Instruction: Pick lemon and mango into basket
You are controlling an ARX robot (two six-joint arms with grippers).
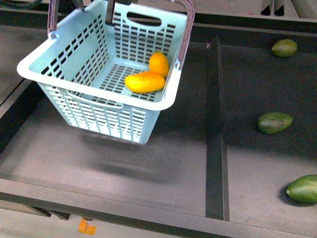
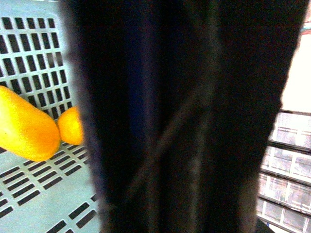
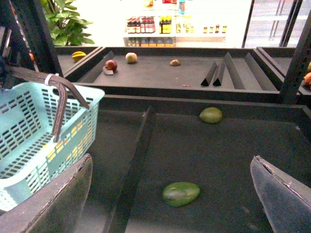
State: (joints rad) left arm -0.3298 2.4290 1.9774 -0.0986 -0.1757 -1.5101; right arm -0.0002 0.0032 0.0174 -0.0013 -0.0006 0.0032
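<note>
Inside lifted basket (image 1: 148, 104): mango (image 1: 144, 82) touching lemon (image 1: 159, 63); right end effector (image 3: 170, 194) spread wide, empty.

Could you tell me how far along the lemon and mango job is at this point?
Both picks look done: the mango and the lemon lie touching on the floor of the basket. The basket hangs tilted above the tray, apparently lifted by its handles. The right gripper is open and empty. Only setting the basket down seems left.

Dark display trays (image 1: 148, 168) separated by a raised divider (image 1: 216, 134); behind, a brightly lit shelf of bottles (image 3: 160, 25) and a potted plant (image 3: 63, 22).
</note>
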